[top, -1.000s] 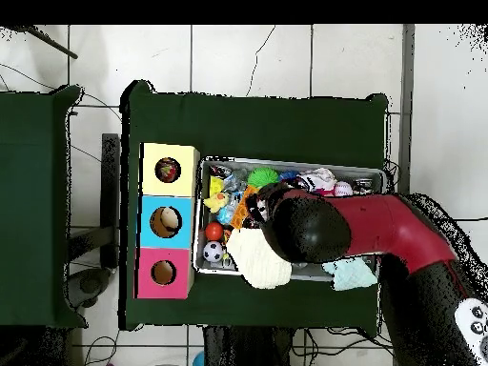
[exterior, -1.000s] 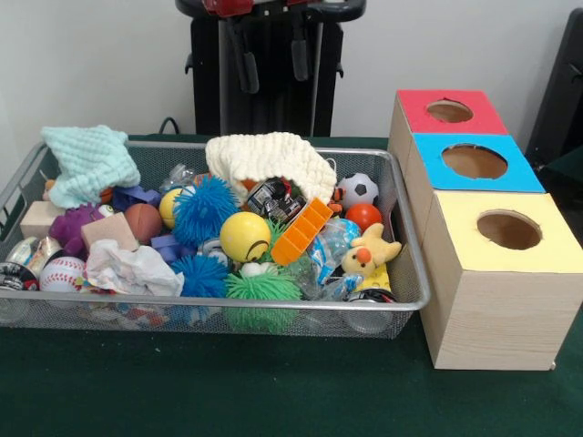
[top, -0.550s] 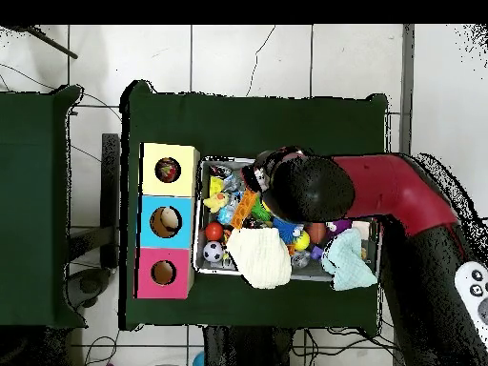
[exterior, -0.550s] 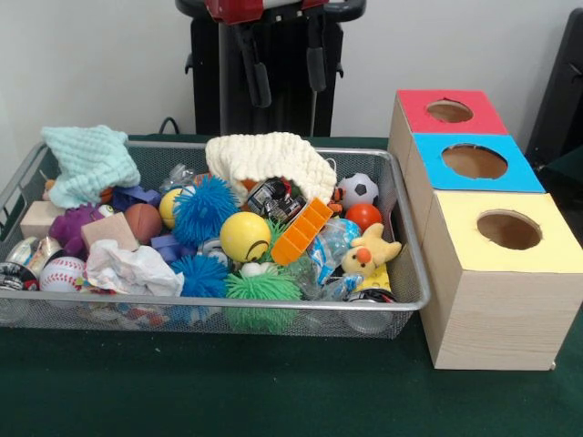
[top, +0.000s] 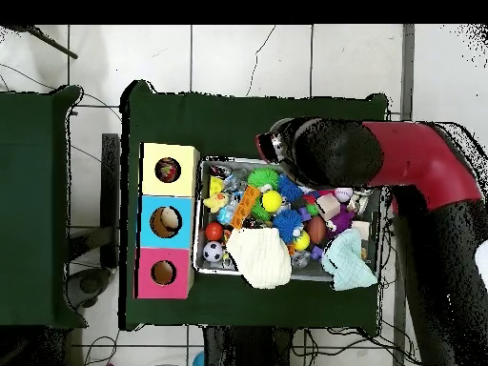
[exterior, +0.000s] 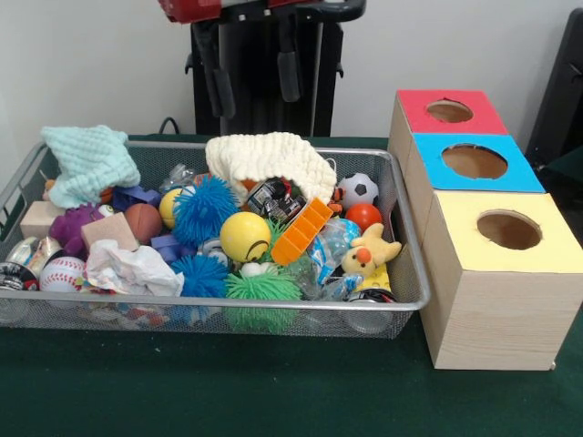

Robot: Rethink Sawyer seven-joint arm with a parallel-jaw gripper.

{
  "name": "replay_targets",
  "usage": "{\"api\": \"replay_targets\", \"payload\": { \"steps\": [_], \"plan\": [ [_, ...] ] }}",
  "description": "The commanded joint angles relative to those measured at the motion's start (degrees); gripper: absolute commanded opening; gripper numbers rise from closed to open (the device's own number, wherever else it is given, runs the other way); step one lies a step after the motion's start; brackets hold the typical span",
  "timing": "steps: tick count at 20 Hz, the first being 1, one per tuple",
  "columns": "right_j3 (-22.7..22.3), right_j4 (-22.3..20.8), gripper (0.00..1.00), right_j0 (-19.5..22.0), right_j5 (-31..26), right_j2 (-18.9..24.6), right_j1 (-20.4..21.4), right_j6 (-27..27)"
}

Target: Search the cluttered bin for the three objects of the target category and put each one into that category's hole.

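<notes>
One gripper (exterior: 253, 77): fingers spread, empty, above bin (exterior: 412, 273) | yellow ball (exterior: 244, 236): mid-bin, beside orange block (exterior: 301, 231) | three-hole box (exterior: 492, 300): touching bin.

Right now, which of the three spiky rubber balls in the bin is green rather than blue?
The green spiky ball against the bin's near wall, just below the yellow ball. The other two, and, are blue.
</notes>
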State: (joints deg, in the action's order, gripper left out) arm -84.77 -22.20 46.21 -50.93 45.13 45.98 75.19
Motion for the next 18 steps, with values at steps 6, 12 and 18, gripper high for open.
{"api": "replay_targets", "payload": {
  "steps": [6, 12, 18],
  "plan": [
    [8.3, -6.7, 1.0, 1.4, -10.0, 1.7, -3.5, -22.8],
    [8.5, -8.8, 1.0, 1.8, -7.4, 1.7, -5.7, -24.2],
    [4.4, -11.5, 1.0, 2.9, -0.1, 1.2, -8.0, -22.5]
  ]
}}
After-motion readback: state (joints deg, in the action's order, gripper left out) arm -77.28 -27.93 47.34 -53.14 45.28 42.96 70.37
